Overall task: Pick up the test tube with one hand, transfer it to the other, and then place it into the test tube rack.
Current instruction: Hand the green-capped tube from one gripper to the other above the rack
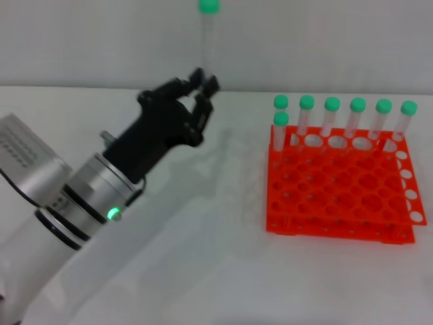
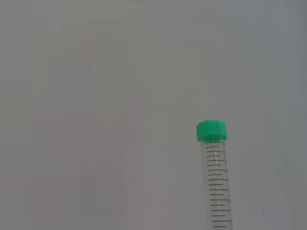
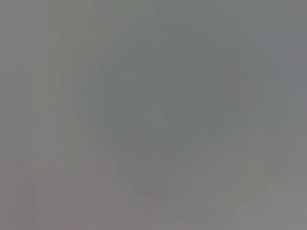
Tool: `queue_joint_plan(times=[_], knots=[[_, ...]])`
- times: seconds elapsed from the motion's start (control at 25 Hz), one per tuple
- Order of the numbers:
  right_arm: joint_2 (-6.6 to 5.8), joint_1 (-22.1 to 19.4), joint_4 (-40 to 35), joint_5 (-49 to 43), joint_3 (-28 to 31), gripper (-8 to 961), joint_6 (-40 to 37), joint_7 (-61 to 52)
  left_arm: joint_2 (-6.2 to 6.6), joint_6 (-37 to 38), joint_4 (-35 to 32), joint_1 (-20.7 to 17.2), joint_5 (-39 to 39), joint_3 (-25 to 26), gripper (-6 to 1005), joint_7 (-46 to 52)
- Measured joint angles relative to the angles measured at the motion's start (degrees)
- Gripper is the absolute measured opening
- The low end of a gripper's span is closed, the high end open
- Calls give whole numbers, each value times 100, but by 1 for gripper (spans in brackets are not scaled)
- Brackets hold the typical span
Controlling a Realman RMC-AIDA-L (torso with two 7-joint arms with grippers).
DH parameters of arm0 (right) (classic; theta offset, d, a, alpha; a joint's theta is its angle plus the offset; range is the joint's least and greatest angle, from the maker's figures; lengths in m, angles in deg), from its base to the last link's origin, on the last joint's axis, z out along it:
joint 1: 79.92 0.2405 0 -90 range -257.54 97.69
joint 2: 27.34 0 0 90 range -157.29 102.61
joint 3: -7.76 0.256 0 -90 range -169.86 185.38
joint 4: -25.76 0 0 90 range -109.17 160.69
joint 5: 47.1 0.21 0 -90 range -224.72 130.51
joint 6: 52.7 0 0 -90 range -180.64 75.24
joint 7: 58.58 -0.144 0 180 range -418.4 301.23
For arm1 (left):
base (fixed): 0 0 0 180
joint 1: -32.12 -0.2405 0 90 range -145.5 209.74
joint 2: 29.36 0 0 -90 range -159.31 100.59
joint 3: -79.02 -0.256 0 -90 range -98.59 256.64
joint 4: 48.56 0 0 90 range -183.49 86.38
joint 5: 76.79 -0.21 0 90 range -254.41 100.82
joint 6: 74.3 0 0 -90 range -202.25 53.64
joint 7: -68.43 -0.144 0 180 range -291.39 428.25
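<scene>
My left gripper [image 1: 205,81] is raised above the table at the centre-left of the head view and is shut on the test tube [image 1: 208,40]. The tube stands upright out of the fingertips, its mint-green cap at the top edge of the view. In the left wrist view the tube [image 2: 217,182] shows its cap and graduation marks against a plain grey background. The orange test tube rack [image 1: 342,186] stands on the table to the right, well apart from the gripper. My right gripper is out of view; the right wrist view shows only grey blur.
Several green-capped tubes [image 1: 331,118] stand in the rack's back row, and one more [image 1: 281,128] in the second row at its left end. The white table [image 1: 203,257] runs back to a pale wall.
</scene>
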Motion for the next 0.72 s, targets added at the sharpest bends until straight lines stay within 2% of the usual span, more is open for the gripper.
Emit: queue_joint_plan(times=[0.2,0.32,0.48,0.72], knots=[[-75,-187,-530,-10,-712,830,41,-534,-23,-102,-281,-38,-455,0,185,-85],[-170,-233,-786,-211,-1057,830,228,-836,-32,-235,-404,-48,-733,0,185,-110],[-301,-108,-975,-916,-1118,830,658,-1226,-45,-476,-577,-52,-1009,0,185,-129],[-314,274,-1163,-1812,-1127,829,1062,-1609,-66,-862,-866,-55,-1519,0,184,-466]])
